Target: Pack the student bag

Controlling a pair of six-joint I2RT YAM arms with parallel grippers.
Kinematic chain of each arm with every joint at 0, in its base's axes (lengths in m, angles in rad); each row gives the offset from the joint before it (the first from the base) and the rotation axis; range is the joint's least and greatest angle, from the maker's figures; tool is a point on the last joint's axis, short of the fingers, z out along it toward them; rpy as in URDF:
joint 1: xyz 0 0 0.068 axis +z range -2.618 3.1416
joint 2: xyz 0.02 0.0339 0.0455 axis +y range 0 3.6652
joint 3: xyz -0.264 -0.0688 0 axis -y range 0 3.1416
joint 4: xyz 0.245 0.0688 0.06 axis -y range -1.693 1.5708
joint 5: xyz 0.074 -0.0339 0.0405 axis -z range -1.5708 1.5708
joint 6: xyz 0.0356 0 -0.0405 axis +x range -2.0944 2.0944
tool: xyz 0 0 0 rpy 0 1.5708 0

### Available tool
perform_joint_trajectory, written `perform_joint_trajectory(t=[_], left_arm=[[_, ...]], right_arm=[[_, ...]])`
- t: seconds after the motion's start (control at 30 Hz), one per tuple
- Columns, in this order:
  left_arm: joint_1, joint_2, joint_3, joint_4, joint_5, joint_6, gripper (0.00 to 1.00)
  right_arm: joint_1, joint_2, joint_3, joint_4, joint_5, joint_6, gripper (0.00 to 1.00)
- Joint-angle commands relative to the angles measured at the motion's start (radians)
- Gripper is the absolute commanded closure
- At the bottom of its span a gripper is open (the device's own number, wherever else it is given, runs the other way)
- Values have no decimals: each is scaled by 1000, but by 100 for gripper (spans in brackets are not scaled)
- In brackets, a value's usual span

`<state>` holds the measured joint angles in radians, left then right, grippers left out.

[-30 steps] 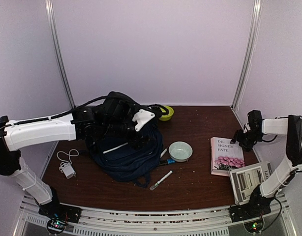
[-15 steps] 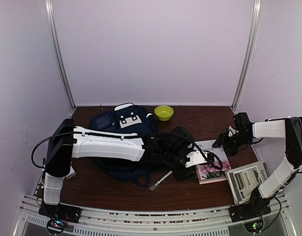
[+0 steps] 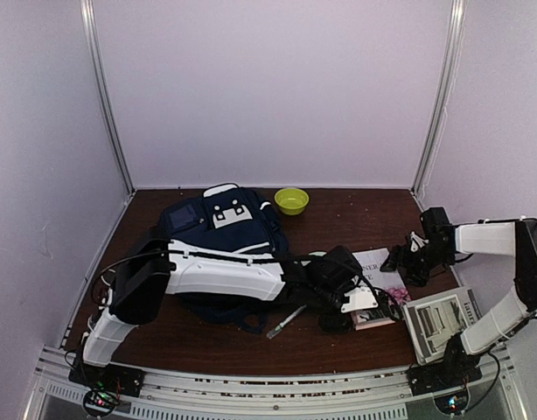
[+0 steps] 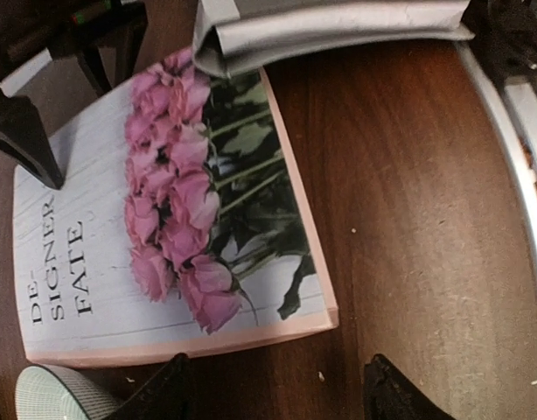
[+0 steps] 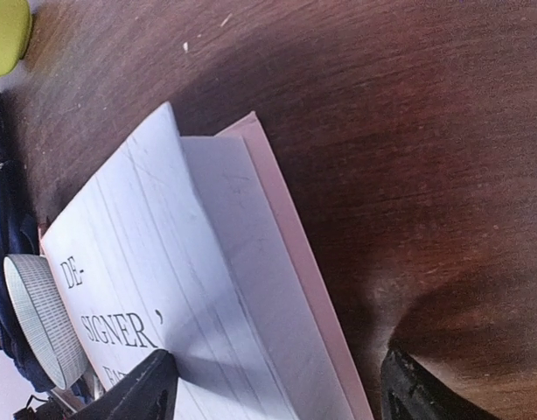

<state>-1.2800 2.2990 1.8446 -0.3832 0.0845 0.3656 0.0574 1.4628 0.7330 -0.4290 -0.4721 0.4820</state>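
Wide-spread end effector (image 5: pixel 277 389) astride pink-edged book (image 5: pixel 172 280) on brown table (image 5: pixel 408 131)

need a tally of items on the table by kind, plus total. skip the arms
Bowls: 2 (yellow-green round bowl, pale green round bowl)
Printed matter: 2 (paperback book with pink roses on its cover, grey-and-white booklet)
Bags: 1 (navy-blue fabric backpack)
Pens: 1 (slim white marker)
Chargers: 1 (white charger with its cable)
Total: at least 7

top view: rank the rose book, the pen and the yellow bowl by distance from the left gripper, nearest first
1. rose book, right at the left gripper, on its right.
2. pen, just to its left.
3. yellow bowl, far back by the wall.
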Motion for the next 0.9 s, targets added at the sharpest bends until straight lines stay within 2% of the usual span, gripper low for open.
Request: perform_joint_trajectory(t=[0.0, 0.13, 0.23, 0.4, 0.63, 0.87], left_arm=[[8, 78, 67, -27, -74, -16, 34], [23, 104, 67, 1, -101, -43, 37], [31, 105, 54, 30, -118, -58, 37], [40, 101, 62, 62, -121, -60, 37], [74, 104, 76, 130, -80, -98, 37], [87, 106, 72, 178, -50, -102, 36]], right_arm=[[6, 20, -49, 36, -113, -10, 20], [9, 15, -57, 45, -170, -24, 23], [11, -1, -63, 55, -239, -30, 32], [34, -112, -57, 57, -333, 2, 37], [62, -273, 8, -64, -316, 18, 36], [79, -306, -31, -86, -256, 25, 36]])
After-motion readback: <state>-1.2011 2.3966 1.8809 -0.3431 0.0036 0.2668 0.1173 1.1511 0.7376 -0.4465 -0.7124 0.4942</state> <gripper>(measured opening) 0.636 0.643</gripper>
